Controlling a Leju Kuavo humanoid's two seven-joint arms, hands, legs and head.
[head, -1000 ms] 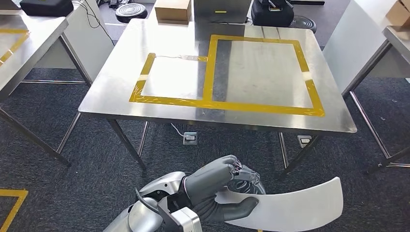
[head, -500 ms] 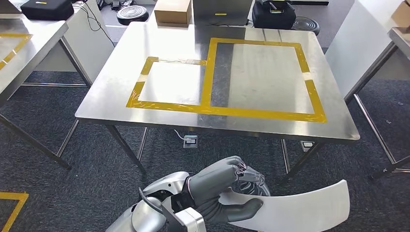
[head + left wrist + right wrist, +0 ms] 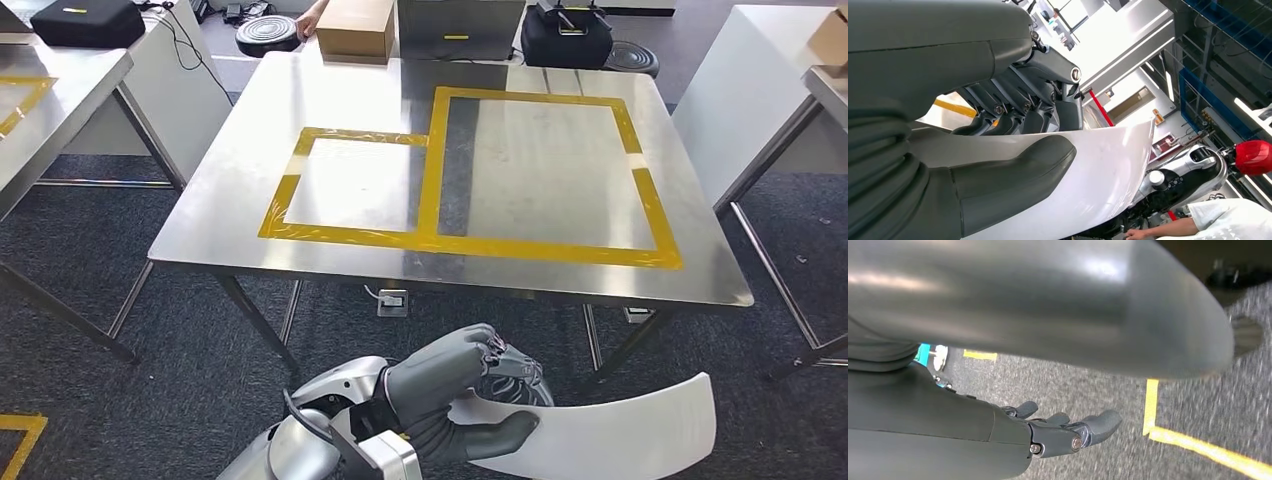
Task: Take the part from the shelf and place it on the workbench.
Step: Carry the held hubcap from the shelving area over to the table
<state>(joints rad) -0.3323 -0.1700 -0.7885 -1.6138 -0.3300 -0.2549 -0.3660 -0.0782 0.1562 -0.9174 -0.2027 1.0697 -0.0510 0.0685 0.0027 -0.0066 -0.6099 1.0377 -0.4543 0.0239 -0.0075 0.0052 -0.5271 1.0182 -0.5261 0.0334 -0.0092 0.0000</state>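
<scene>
White curved panel part (image 3: 610, 435): held at one end by the left hand (image 3: 455, 400), thumb over, fingers under, low above the carpet short of the steel worktop (image 3: 230, 190). Yellow tape outlines (image 3: 440, 240) mark the worktop. Right hand (image 3: 1068, 432): unclenched, holding nothing, above carpet.

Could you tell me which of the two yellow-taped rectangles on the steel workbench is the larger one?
The right-hand rectangle is larger; it reaches farther back than the smaller left rectangle, which shares its tape edge.
</scene>
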